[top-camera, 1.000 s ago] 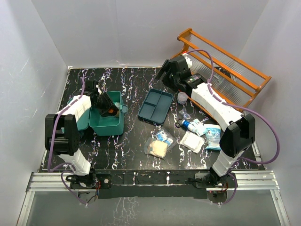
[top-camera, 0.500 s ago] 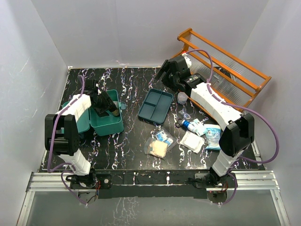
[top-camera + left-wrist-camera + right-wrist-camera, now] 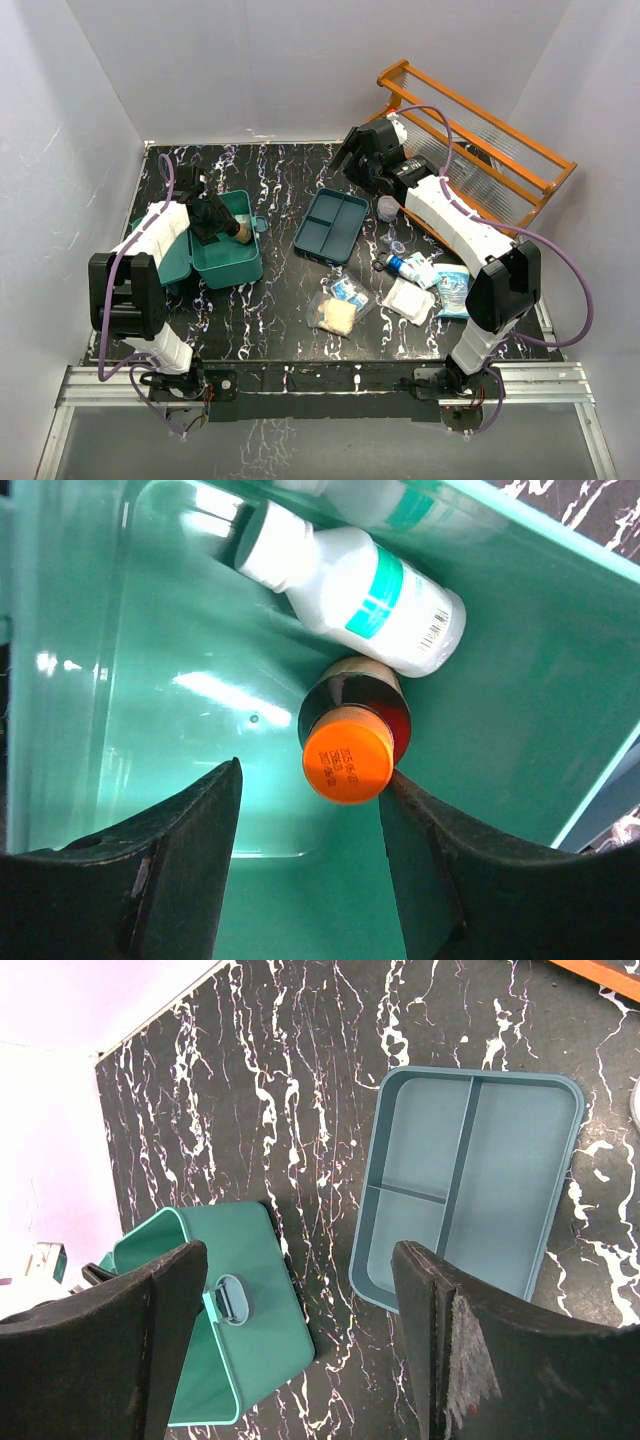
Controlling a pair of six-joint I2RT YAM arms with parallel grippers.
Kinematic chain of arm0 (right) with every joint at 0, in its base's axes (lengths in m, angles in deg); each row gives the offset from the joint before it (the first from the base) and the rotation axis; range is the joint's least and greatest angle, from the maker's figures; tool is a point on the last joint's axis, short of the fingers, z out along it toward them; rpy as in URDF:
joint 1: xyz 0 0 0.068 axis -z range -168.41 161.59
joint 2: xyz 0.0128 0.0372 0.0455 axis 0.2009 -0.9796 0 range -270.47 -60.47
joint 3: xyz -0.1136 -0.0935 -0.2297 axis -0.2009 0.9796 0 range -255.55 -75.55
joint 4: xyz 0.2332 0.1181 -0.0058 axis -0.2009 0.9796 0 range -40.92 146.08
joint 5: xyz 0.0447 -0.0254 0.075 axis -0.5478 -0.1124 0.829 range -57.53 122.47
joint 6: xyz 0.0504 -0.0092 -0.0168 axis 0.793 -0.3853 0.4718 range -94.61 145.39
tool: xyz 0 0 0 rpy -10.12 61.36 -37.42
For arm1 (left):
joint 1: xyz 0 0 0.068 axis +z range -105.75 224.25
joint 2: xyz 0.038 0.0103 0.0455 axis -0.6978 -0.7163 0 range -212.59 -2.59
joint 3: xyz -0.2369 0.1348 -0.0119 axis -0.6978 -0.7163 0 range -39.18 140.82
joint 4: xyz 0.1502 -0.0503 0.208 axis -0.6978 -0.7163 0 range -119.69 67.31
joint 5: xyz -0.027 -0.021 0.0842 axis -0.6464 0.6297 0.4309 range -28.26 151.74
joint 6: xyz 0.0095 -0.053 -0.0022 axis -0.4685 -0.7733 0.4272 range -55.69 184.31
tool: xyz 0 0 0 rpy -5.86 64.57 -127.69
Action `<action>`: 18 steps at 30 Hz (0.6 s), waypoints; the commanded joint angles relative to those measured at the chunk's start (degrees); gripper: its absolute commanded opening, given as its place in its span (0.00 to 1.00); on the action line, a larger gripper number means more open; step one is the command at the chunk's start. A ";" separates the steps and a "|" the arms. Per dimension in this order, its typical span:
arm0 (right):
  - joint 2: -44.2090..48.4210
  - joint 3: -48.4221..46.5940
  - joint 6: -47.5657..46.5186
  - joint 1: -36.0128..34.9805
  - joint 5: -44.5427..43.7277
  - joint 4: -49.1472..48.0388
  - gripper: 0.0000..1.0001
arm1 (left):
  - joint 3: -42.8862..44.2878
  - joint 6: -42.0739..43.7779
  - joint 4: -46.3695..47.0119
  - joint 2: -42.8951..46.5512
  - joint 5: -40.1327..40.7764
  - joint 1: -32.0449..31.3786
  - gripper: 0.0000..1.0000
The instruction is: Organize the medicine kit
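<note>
Under the parted left gripper (image 3: 310, 775), apparently untouched: the medicine kit (image 3: 170, 670).

The medicine kit (image 3: 230, 268) sits open on the left part of the tabletop (image 3: 270, 315), its lid folded out to the left. Inside it a capped bottle (image 3: 352, 742) touches a labelled bottle (image 3: 360, 590) that lies on its side against a wall. The divided tray (image 3: 331, 226) lies to the kit's right, about mid-tabletop. Nearer than the tray lie two flat packets (image 3: 337, 316). Right of them are a tube (image 3: 410, 266) and more packets (image 3: 452, 289). The tiered rack (image 3: 480, 130) stands at the far right.
</note>
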 commanded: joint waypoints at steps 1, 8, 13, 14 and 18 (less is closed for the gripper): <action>1.02 -1.24 -0.08 0.21 -0.45 -1.52 0.73 | -0.36 0.18 -1.80 4.16 5.16 0.22 0.55; 1.67 -0.35 -0.21 0.21 -0.68 -1.70 0.73 | -1.59 0.57 -2.08 4.62 7.01 0.20 0.45; 2.05 0.28 -0.18 0.21 -0.78 -1.79 0.73 | -2.51 1.77 -0.41 4.10 5.47 0.15 0.47; 2.14 0.30 -0.17 0.21 -0.78 -1.79 0.73 | -2.65 1.95 -0.27 3.84 5.22 0.13 0.47; 2.19 0.44 -0.22 0.21 -0.88 -1.83 0.73 | -2.36 2.70 -1.09 2.85 5.71 0.13 0.54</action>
